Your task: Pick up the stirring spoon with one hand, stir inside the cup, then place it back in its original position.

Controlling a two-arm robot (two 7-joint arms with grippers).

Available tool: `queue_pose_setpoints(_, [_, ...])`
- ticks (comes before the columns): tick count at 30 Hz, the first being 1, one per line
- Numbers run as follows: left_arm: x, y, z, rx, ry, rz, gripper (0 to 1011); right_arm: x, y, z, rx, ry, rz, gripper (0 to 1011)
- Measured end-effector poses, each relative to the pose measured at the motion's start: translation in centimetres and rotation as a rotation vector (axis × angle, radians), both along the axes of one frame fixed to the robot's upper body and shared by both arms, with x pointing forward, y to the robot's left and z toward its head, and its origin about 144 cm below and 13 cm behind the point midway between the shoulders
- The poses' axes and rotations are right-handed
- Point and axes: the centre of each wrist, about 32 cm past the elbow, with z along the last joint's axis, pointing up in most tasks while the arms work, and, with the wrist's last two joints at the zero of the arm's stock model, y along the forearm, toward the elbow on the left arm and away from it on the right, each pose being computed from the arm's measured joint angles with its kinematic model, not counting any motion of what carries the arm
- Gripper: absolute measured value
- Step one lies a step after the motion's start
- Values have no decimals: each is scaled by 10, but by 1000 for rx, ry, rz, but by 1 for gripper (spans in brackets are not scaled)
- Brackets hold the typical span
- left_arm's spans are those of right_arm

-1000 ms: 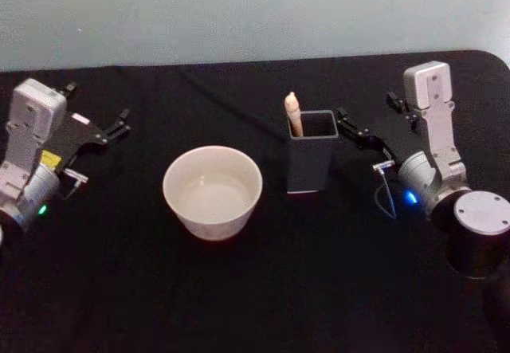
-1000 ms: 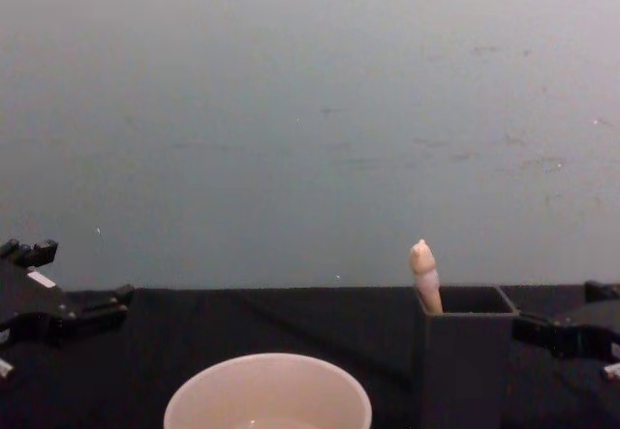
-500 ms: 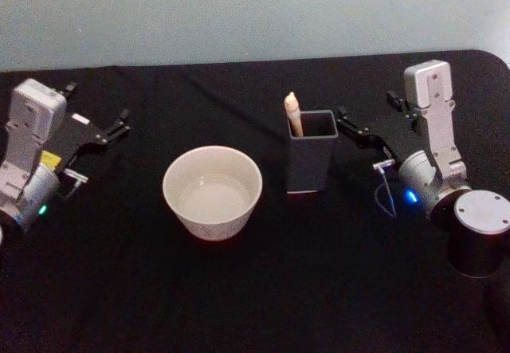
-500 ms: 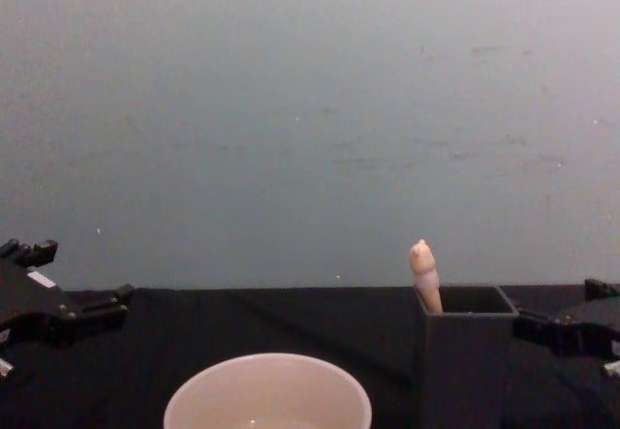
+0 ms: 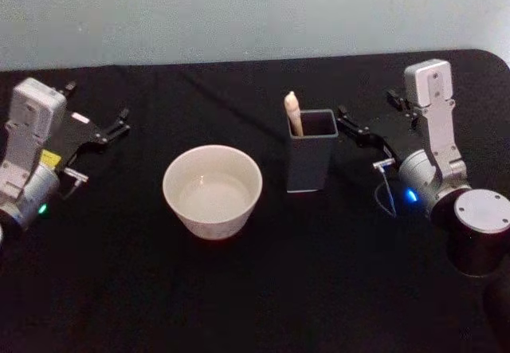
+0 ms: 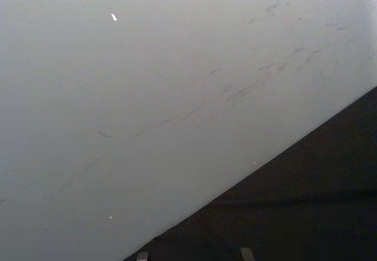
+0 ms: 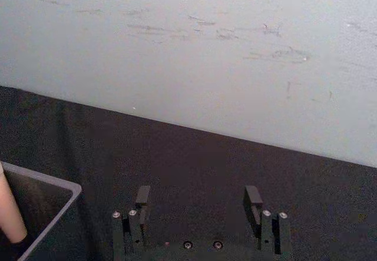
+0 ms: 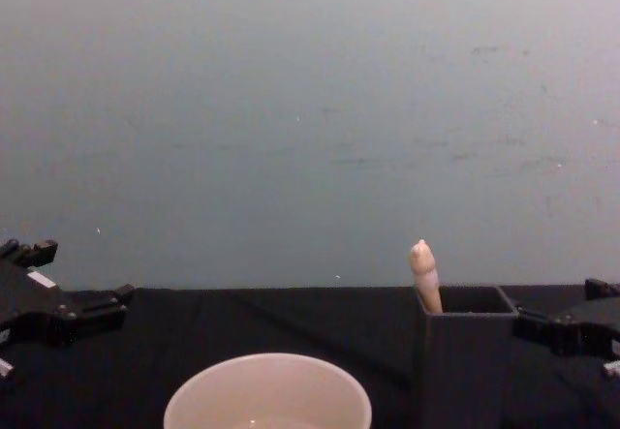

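Head view shows one cup (image 5: pixel 212 191), one holder box (image 5: pixel 311 160) and one stirring spoon (image 5: pixel 293 114), all on a black table (image 5: pixel 263 289). Two robot grippers are here too, one on each side.

The cup is white and round, and it sits near the middle of the table. The holder box is dark grey with a square mouth. It stands upright just beside the cup, at about 2 o'clock from it, and the two do not touch. The spoon stands in the box, leaning in the corner nearest the cup. Its peach handle top sticks up above the rim. The metal part is hidden inside the box.

The right gripper (image 5: pixel 369 122) is at 3 o'clock from the box, very near it. Its two fingers are spread wide apart and hold nothing. You can see this best in the right wrist view, where the fingers (image 7: pixel 253 201) stand apart over the black cloth, with a corner of the box beside them.

The left gripper (image 5: pixel 97 112) is far off at about 10 o'clock from the cup, well apart from it. Its fingers are spread apart too, and they hold nothing.

A black cloth covers the whole table. Behind the table is a plain pale grey-blue wall (image 8: pixel 310 109) with a few small scuff marks.
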Motion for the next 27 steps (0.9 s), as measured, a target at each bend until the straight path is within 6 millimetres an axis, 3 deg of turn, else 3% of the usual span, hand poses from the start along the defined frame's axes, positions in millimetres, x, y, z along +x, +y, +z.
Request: queue_pose_setpoints(27, [0,0,0,0,0,0,1001,0,0,0,1,0,0,1002])
